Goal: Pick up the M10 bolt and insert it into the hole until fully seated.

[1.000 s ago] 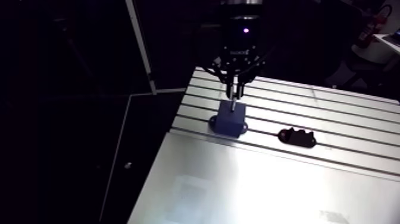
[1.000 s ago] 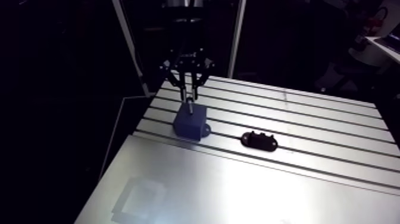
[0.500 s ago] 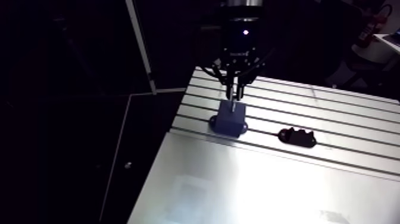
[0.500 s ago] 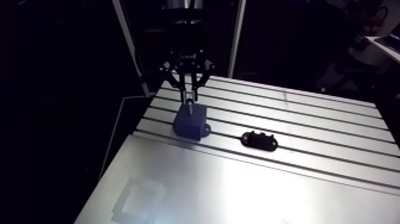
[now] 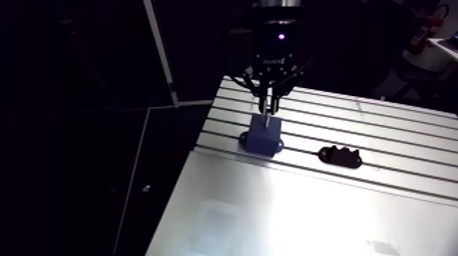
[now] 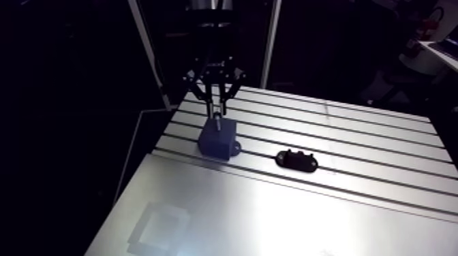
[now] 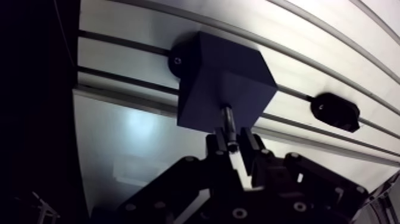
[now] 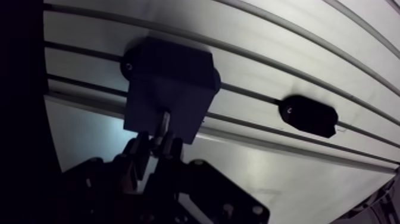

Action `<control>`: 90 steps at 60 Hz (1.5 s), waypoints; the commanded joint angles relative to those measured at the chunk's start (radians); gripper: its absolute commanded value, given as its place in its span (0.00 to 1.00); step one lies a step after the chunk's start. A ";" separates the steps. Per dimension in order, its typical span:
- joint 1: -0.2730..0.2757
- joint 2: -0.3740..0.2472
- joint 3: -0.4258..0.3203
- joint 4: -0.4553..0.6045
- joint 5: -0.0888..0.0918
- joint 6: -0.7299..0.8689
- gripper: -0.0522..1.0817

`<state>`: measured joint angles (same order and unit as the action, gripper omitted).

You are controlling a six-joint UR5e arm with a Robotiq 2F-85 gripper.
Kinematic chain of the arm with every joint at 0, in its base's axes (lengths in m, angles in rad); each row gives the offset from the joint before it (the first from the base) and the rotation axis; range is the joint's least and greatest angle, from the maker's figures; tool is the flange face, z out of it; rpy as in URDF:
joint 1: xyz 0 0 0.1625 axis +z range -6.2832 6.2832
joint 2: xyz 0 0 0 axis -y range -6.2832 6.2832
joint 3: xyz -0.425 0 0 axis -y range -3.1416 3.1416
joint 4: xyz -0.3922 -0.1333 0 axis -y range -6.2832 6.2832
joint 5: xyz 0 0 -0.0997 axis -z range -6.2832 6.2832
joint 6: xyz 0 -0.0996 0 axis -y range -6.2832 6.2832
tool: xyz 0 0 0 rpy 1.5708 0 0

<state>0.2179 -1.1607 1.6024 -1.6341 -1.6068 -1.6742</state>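
A dark blue block (image 7: 223, 83) with a side ear stands on the slotted aluminium table (image 5: 388, 122), near its left edge. In the wrist view my gripper (image 7: 232, 138) is shut on the M10 bolt (image 7: 228, 121), a short metal shaft pointing down at the block's top face. Its lower end meets that face. I cannot tell whether it sits inside a hole. In the arm view the gripper (image 5: 268, 107) hangs straight over the block (image 5: 264, 136), and the bolt (image 5: 267, 120) shows as a thin bright pin.
A black oval part (image 5: 341, 156) lies in a slot to the right of the block, also in the wrist view (image 7: 335, 111). A smooth metal plate (image 5: 307, 218) covers the near side of the table. Beyond the table's left edge (image 5: 204, 136) is a dark drop.
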 commanded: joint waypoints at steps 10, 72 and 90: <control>0.000 0.000 0.001 -0.002 0.000 0.000 1.00; -0.003 0.000 0.027 -0.037 -0.002 -0.002 0.59; -0.002 -0.007 0.035 -0.043 -0.003 -0.003 0.05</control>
<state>0.2155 -1.1624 1.6325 -1.6708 -1.6081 -1.6763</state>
